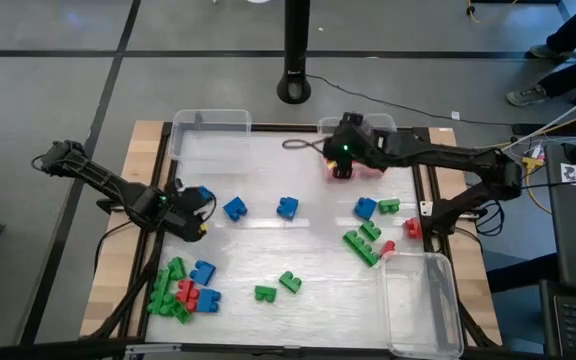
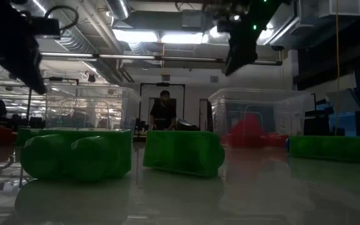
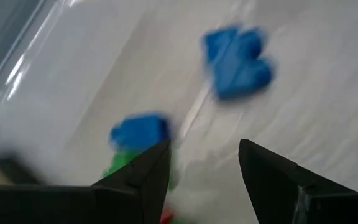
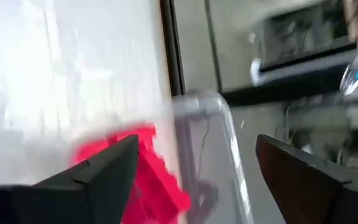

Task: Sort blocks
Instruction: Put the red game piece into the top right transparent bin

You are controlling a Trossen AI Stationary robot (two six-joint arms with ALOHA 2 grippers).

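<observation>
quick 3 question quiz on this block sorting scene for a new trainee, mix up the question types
1. True or false: the right end effector is over the far bin that holds red blocks.
2. Multiple choice: what colour is the block on the table nearest the left end effector? A red, B blue, C green.
3. Fill in: in its wrist view, the right end effector's fingers stand ____ with nothing between them.

Key: 1 true; 2 B; 3 open
</observation>
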